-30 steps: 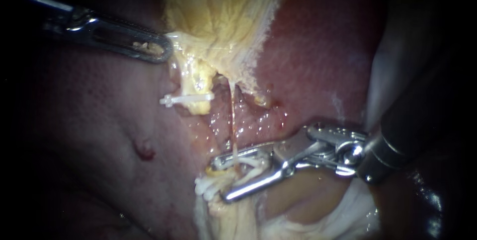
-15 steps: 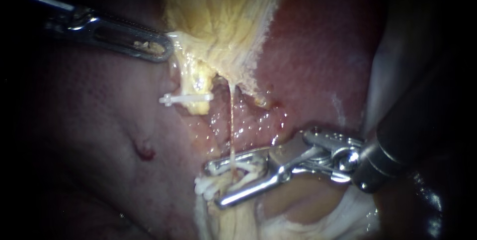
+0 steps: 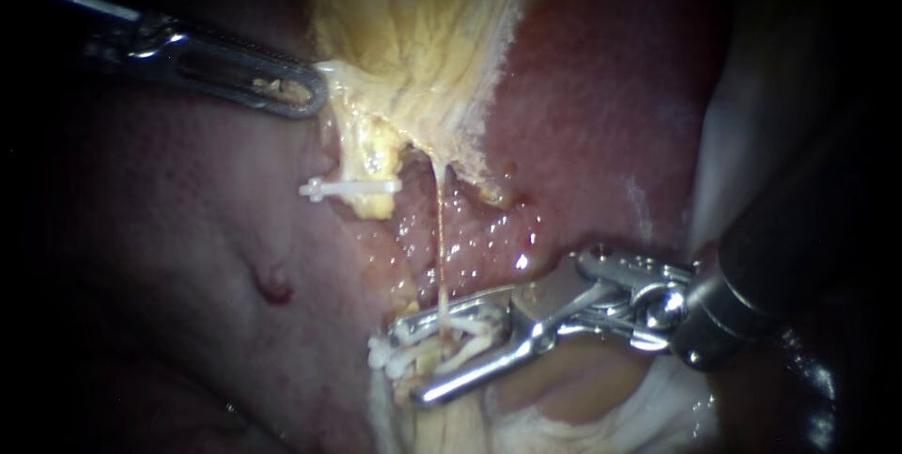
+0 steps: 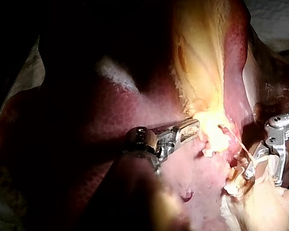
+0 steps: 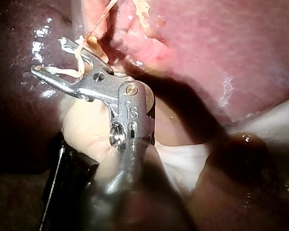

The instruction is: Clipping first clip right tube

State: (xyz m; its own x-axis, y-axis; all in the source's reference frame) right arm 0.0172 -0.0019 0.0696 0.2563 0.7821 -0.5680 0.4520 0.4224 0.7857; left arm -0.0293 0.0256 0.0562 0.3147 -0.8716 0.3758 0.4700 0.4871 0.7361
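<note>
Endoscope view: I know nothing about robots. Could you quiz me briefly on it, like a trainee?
1. True or false: the thin tube runs between the right instrument's jaws.
2. What does the left instrument grip? A. nothing B. gallbladder C. tube
3. Fill in: the white thing held in the right instrument's jaws is a ____.
Key: 1 true; 2 B; 3 clip.
</note>
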